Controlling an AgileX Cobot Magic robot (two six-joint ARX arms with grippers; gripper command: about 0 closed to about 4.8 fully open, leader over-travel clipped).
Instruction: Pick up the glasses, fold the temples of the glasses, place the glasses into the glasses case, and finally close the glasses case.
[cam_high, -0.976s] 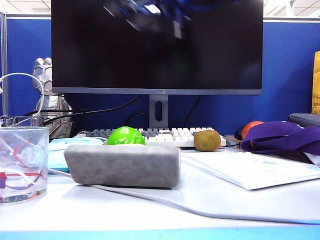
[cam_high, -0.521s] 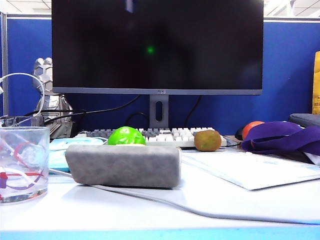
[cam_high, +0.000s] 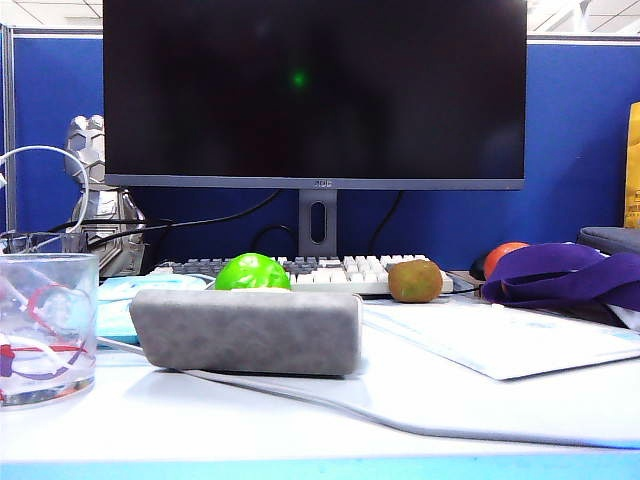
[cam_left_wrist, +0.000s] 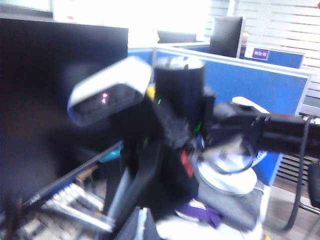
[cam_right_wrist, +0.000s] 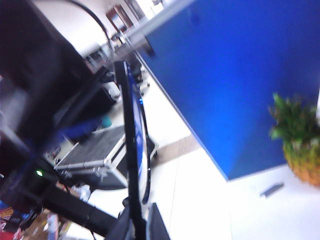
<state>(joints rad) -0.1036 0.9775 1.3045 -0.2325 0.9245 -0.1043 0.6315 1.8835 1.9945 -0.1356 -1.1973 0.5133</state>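
- Exterior view: sharp, evenly lit, soft shadow under the grey case (cam_high: 246, 331).
- Left wrist view: heavy motion blur, window glare blown out.
- Right wrist view: blurred, bright, tilted.

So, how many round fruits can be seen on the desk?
3: green fruit behind the glasses case, kiwi beside the keyboard, orange partly hidden behind purple cloth. Others may hide.

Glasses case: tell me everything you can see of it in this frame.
The glasses case is an oblong grey box with a felt-like surface and rounded corners. It is open and lies flat, long side to the camera, on the white table, left of centre. A pale cable runs out from under it. A green ball sits just behind it. No gripper touches it; neither shows in the exterior view.
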